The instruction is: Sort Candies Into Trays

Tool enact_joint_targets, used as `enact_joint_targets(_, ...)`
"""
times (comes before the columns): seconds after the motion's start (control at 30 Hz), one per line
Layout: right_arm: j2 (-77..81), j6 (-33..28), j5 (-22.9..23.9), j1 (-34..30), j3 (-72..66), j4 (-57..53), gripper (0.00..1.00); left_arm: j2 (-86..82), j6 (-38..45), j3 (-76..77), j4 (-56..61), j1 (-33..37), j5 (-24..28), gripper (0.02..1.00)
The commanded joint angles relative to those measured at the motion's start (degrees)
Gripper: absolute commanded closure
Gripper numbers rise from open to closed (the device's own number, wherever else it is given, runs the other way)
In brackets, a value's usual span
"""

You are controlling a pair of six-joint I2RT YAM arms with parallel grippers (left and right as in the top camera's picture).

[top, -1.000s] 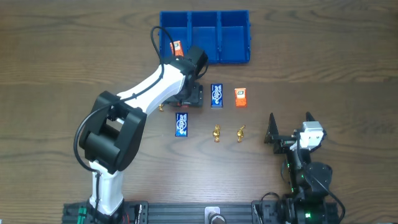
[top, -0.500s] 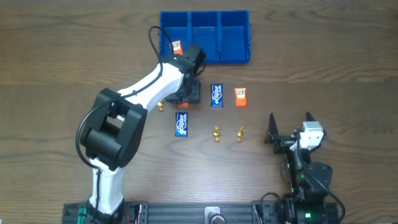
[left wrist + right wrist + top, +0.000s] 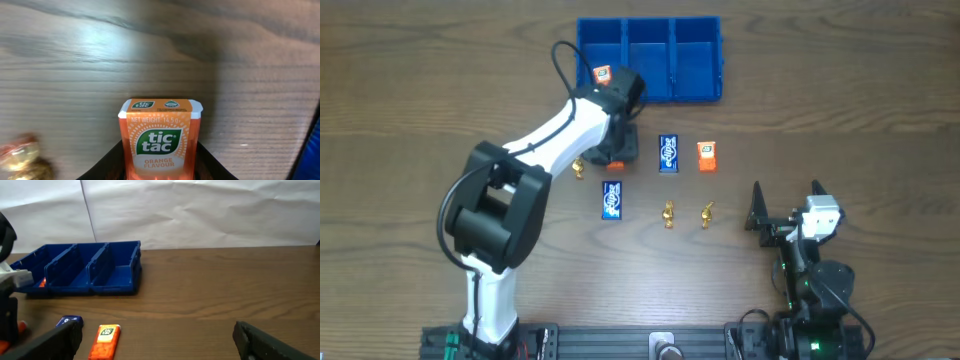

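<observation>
My left gripper (image 3: 161, 167) is shut on an orange candy box (image 3: 161, 140), held just above the wood. From above, the left gripper (image 3: 617, 148) hangs a little short of the blue three-compartment tray (image 3: 665, 95). Another orange box (image 3: 604, 73) lies in the tray's left compartment. A third orange box (image 3: 707, 156), two blue candies (image 3: 668, 153) (image 3: 612, 200) and three gold candies (image 3: 579, 168) (image 3: 668, 213) (image 3: 706, 211) lie on the table. My right gripper (image 3: 787, 203) stands open near its base, with nothing between its fingers.
From the right wrist, the tray (image 3: 115, 280) stands far off, with the loose orange box (image 3: 104, 341) and a blue candy (image 3: 70, 321) in front of it. A white sheet backs the table. Bare wood stretches right of the tray.
My left gripper has closed on the orange box, still at the spot beside the blue candy. The right arm has kept still.
</observation>
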Motion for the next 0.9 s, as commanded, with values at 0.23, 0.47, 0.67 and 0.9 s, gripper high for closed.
enact_joint_targets(0.23, -0.42, -0.70, 0.48, 0.46, -0.33, -0.09, 0.003, 2.32, 5.95, 40.22, -15.93, 7.17, -8.11, 0.656)
enact_joint_targets(0.47, -0.42, -0.72, 0.50, 0.46, -0.33, -0.09, 0.005, 15.47, 9.16, 56.43, -21.94, 9.25, -5.79, 0.652)
enact_joint_targets(0.67, -0.42, -0.72, 0.48, 0.46, -0.33, -0.09, 0.003, 20.81, 10.19, 59.39, -21.68, 9.29, -3.76, 0.645)
enact_joint_targets(0.9, -0.42, -0.72, 0.50, 0.46, -0.33, -0.09, 0.003, 21.55, 11.23, 59.39, -21.66, 9.31, -3.87, 0.476)
